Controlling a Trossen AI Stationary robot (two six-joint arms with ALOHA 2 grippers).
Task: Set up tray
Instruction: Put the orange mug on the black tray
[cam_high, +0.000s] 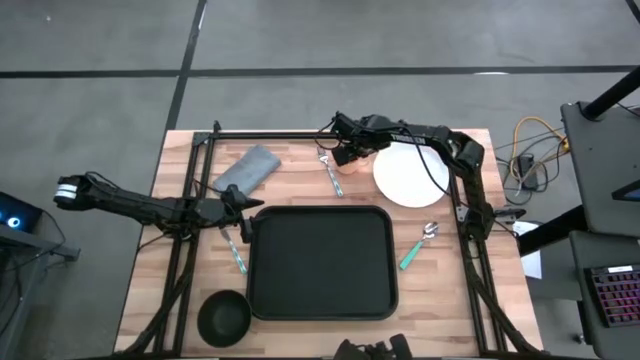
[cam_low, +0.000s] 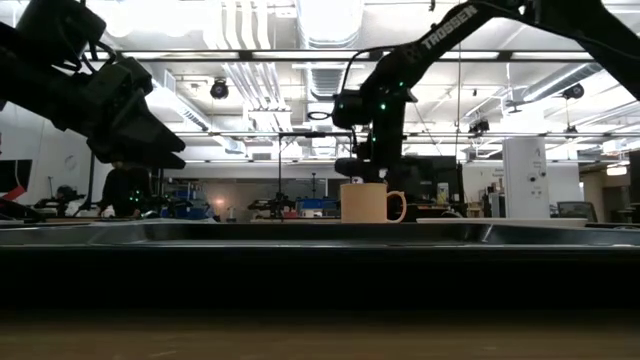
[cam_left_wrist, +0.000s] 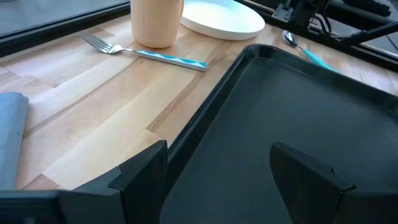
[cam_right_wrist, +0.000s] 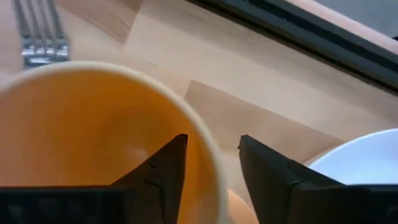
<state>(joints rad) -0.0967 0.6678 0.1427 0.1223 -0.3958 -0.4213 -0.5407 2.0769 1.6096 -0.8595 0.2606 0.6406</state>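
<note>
The large black tray (cam_high: 320, 262) lies flat on the wooden table. My left gripper (cam_high: 240, 215) hovers open over the tray's far left corner; in its wrist view (cam_left_wrist: 217, 168) one finger is over the wood and one over the tray floor, with the rim (cam_left_wrist: 205, 118) between them. A cream mug (cam_low: 368, 203) stands upright on the table beside the white plate (cam_high: 410, 175). My right gripper (cam_right_wrist: 211, 155) is part open around the mug's wall (cam_right_wrist: 208, 158), one finger on the inside and one on the outside, and touches nothing.
A grey folded napkin (cam_high: 248, 168) lies at the far left. A fork (cam_high: 330, 172) lies left of the mug. A teal-handled utensil (cam_high: 235, 250) lies left of the tray, and a spoon (cam_high: 420, 245) right of it. A small black bowl (cam_high: 222, 318) sits at the near left.
</note>
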